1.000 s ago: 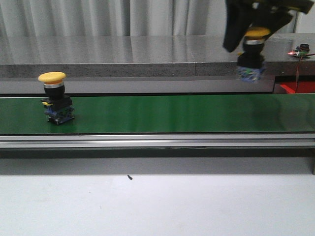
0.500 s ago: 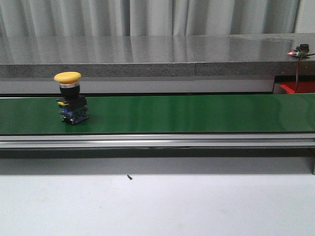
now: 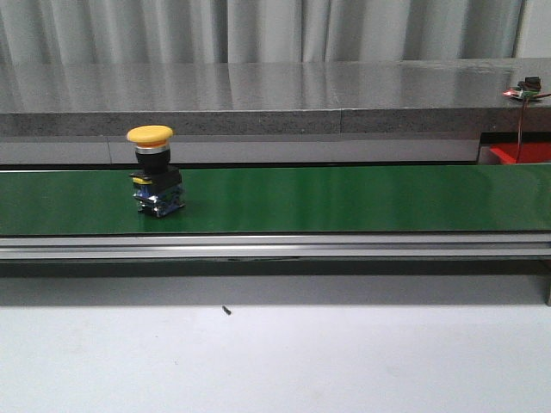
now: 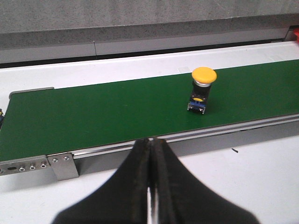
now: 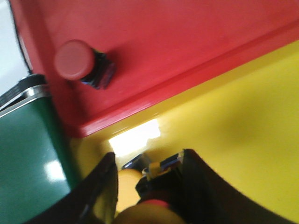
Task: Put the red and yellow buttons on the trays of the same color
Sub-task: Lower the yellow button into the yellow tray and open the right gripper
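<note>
Riding rightward along the green belt, the yellow button now stands left of centre in the front view, further along than half a second ago. The right tool, which a second ago carried another yellow button at the upper right, has left that view; its wrist camera shows it over the yellow tray, fingers clamped on that second button, so a drop looks close. A red button already lies in the red tray. The left tool hangs pinched together, empty, near the belt.
</note>
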Robot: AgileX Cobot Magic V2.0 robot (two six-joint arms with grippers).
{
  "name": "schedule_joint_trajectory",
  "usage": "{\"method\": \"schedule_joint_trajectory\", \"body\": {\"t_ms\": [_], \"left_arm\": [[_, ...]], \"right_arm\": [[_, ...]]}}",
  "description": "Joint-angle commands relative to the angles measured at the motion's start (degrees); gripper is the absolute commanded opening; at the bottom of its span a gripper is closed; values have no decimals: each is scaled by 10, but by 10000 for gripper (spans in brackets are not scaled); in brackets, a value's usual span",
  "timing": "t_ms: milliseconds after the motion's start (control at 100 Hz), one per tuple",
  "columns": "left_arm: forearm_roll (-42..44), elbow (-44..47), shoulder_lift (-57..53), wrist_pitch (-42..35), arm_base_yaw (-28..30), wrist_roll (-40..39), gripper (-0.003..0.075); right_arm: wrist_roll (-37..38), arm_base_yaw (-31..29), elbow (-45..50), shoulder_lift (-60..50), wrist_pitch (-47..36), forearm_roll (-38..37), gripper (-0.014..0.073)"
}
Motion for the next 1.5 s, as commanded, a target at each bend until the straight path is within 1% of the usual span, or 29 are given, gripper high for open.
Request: {"method": "schedule_joint_trajectory", "body": {"t_ms": [0, 70, 180, 470, 660, 730, 800, 810, 820, 890, 960, 1020, 1070, 1300, 1400, 1490], "left_arm": [[-13, -14, 5, -40, -5, 3, -20], [-13, -14, 5, -40, -5, 3, -20], [-13, -14, 5, -40, -5, 3, -20], [-13, -14, 5, -40, -5, 3, -20], [-13, -14, 5, -40, -5, 3, -20], [-13, -14, 5, -40, -5, 3, -20], [-13, -14, 5, -40, -5, 3, -20], [-13, -14, 5, -40, -5, 3, -20], [-13, -14, 5, -40, -5, 3, -20], [-13, -14, 5, -40, -5, 3, -20], [-13, -14, 5, -40, -5, 3, -20], [-13, -14, 5, -40, -5, 3, -20], [-13, -14, 5, -40, -5, 3, -20], [-13, -14, 5, -40, -5, 3, -20], [-13, -14, 5, -40, -5, 3, -20], [-13, -14, 5, -40, -5, 3, -20]], "right_arm": [[5, -29, 8, -27, -60, 13, 73], [12, -44, 27, -22, -84, 14, 73], [22, -59, 42, 0, -97, 16, 73], [22, -58, 43, 87, -121, 44, 73], [22, -58, 43, 108, -135, 44, 81], [21, -58, 43, 116, -135, 43, 115], [21, -58, 43, 124, -134, 43, 178], [21, -58, 43, 125, -134, 43, 202], [21, -58, 43, 125, -134, 43, 202], [20, -57, 43, 125, -135, 43, 309], [17, -57, 42, 123, -136, 43, 438], [16, -57, 42, 120, -136, 41, 512], [16, -57, 42, 115, -137, 40, 553], [16, -53, 42, 68, -141, 19, 551], [16, -40, 42, 41, -140, 18, 531], [16, -14, 42, 14, -139, 16, 497]]}}
